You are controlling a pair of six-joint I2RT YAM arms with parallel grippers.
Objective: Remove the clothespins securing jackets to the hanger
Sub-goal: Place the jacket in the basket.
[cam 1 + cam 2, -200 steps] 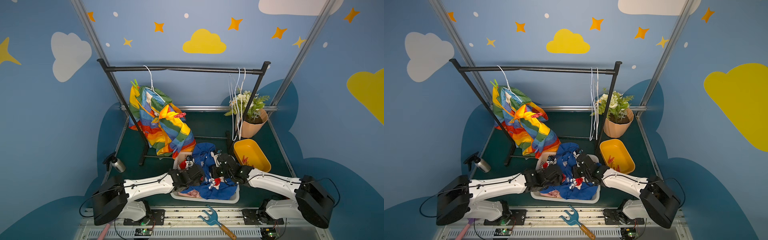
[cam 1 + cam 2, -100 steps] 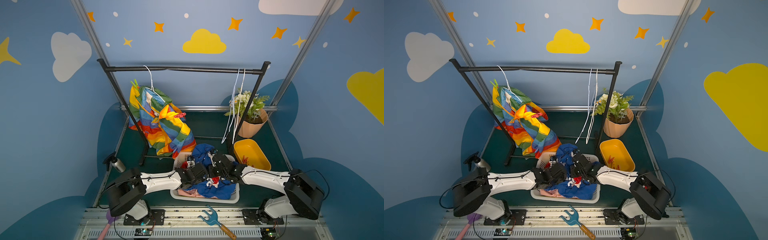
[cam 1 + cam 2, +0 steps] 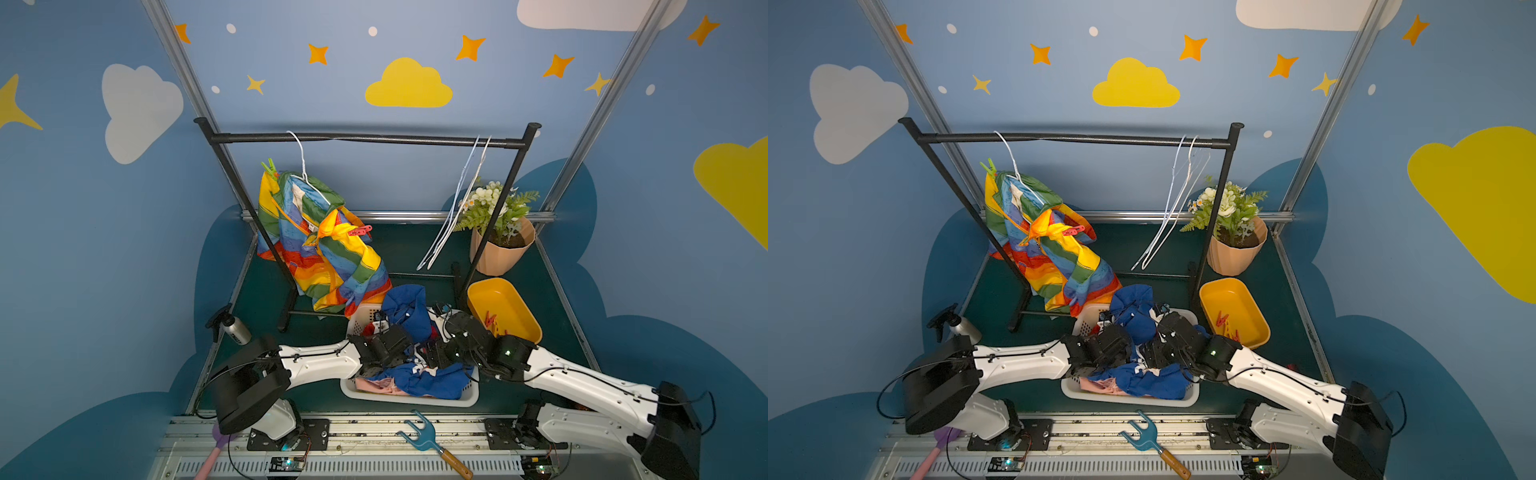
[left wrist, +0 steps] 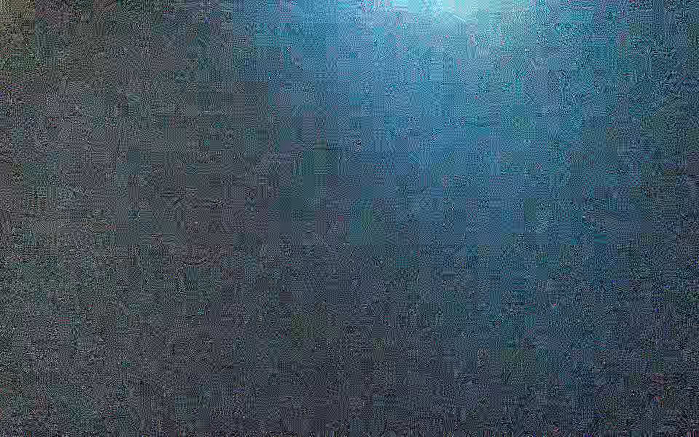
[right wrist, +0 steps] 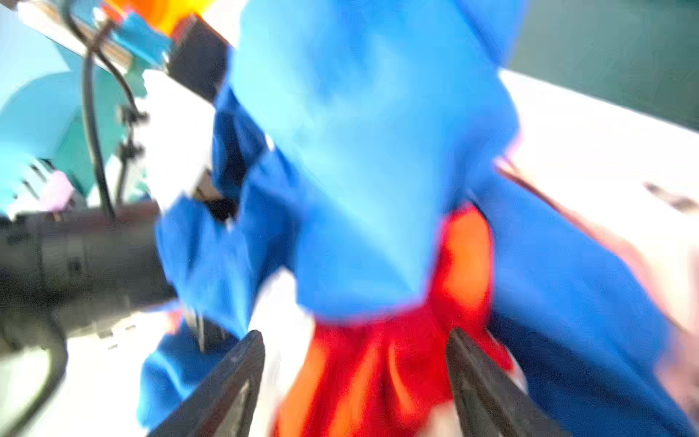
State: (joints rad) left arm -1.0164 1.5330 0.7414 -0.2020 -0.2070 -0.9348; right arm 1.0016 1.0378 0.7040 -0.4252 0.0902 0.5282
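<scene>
The rainbow-striped zip jacket [image 3: 328, 257], of thin, smooth, creased fabric, hangs bunched from a white wire hanger [image 3: 301, 162] on the black metal rail [image 3: 365, 138]. A green plastic clothespin [image 3: 270, 167] standing up at one shoulder and a red-pink plastic clothespin [image 3: 360, 230] lying across the other hold it there, so these two are judged outstanding. Two bare white wire hangers [image 3: 453, 216] hang slanted at the far end of the rail. Several red clothespins [image 3: 491, 322] lie in the shallow yellow plastic tray [image 3: 498, 299], apparently the collecting point for pegs taken off. Both arms reach low over the white slotted plastic basket [image 3: 407, 401], where the blue zip jacket [image 3: 405, 305] with red panels lies heaped on a soft pink jacket [image 3: 376, 384]. In both top views the blue cloth rises in a peak between the wrists. The right gripper [image 5: 355, 333] is released: its two dark tapered fingers [image 5: 242, 374] stand well apart with loose red cloth between them, pinching nothing. The left gripper [image 3: 409, 352] is buried in the blue folds, and its wrist view is dark and featureless, probably blocked by fabric; whether it is clenched cannot be told. Judgement: the blue garment is being deposited in the basket, and the pegs on the striped jacket come next.
</scene>
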